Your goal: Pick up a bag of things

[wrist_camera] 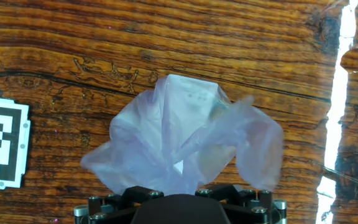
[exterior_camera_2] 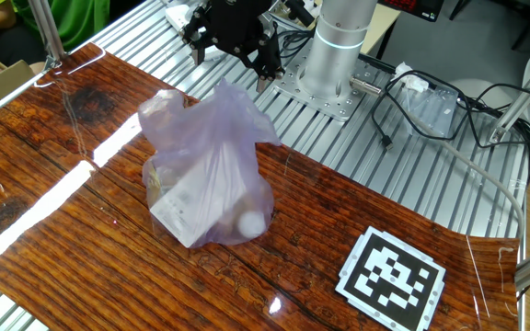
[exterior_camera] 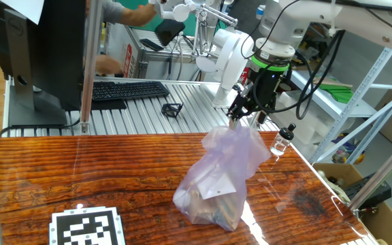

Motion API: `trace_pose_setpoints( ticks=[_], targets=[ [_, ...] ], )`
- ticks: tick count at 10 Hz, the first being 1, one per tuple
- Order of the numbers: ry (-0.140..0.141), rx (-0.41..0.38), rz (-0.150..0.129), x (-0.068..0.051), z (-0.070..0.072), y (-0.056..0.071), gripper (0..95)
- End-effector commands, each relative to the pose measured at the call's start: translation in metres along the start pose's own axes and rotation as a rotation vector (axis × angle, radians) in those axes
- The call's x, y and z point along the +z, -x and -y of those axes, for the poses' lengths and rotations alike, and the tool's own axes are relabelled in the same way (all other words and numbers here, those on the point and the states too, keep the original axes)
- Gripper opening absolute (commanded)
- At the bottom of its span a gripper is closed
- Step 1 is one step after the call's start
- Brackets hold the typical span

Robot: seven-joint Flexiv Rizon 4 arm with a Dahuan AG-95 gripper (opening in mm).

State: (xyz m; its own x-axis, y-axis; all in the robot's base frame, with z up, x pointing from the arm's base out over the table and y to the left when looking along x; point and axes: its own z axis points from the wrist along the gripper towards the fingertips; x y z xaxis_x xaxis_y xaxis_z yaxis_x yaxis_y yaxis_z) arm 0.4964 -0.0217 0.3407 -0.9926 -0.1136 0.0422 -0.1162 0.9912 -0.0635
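The bag of things [exterior_camera: 218,178] is a crinkly pale-lavender plastic bag that stands on the wooden table [exterior_camera: 80,170]. Its white paper tag [exterior_camera: 216,189] faces the front, and brown items show through near its base. In the other fixed view the bag [exterior_camera_2: 208,170] shows a white ball [exterior_camera_2: 248,221] low on its side. My gripper [exterior_camera: 248,119] hangs just over the bag's bunched top with its fingers spread apart, which also shows in the other fixed view [exterior_camera_2: 230,69]. In the hand view the bag [wrist_camera: 182,140] fills the middle and reaches the hand's body, and the fingertips are hidden.
A small glass bottle [exterior_camera: 282,141] stands near the table's right edge. A black-and-white marker tag [exterior_camera: 87,228] lies at the front left and shows in the other fixed view [exterior_camera_2: 394,276]. A keyboard [exterior_camera: 128,90] and a small black part [exterior_camera: 172,109] lie on the metal bench behind.
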Motion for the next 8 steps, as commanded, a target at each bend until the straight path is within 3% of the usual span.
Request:
trace_pose_setpoints(
  ticks=[1, 3, 8],
  targets=[
    [-0.014, -0.004, -0.005, 0.0001, -0.0001, 0.0005, 95.0],
    [-0.032, 0.001, -0.006, 0.0001, -0.0001, 0.0005, 95.0],
    [-0.041, 0.005, -0.006, -0.0003, -0.0005, -0.0004, 95.0]
  ],
)
